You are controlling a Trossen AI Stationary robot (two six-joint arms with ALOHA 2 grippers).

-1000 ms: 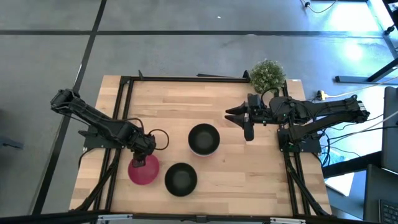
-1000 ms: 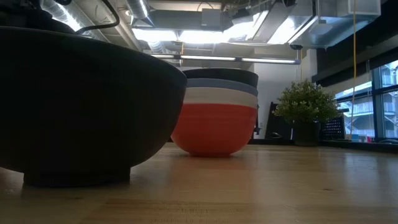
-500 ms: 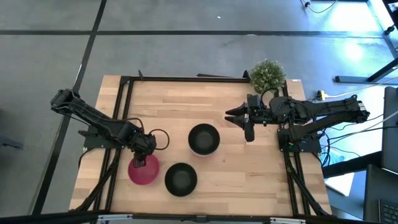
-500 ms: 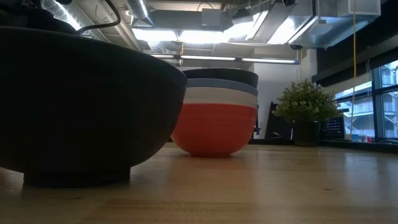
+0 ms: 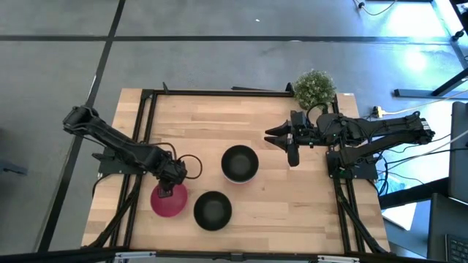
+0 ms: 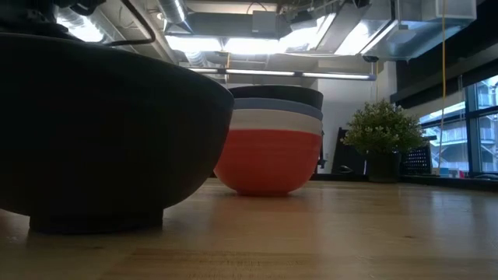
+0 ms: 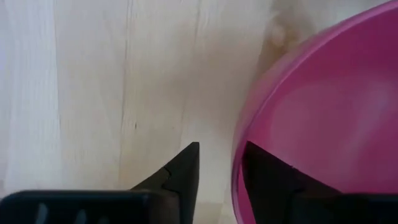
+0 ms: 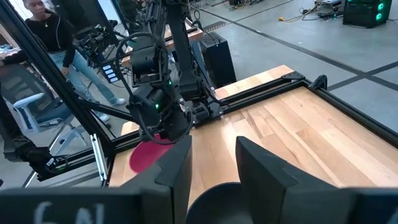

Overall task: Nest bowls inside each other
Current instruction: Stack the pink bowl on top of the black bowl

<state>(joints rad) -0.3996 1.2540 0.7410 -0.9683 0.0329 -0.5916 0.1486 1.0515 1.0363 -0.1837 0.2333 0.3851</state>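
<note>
The left hand (image 7: 219,168) straddles the magenta-pink bowl (image 7: 323,106) rim.

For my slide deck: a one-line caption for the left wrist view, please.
Left gripper open astride the pink bowl's rim, one finger inside, one outside, above the wooden table.

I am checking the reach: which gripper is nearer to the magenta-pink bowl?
Left. The left gripper is at the magenta-pink bowl, jaws astride its rim. The right gripper hovers far across the table, beyond the bowl stack.
</note>
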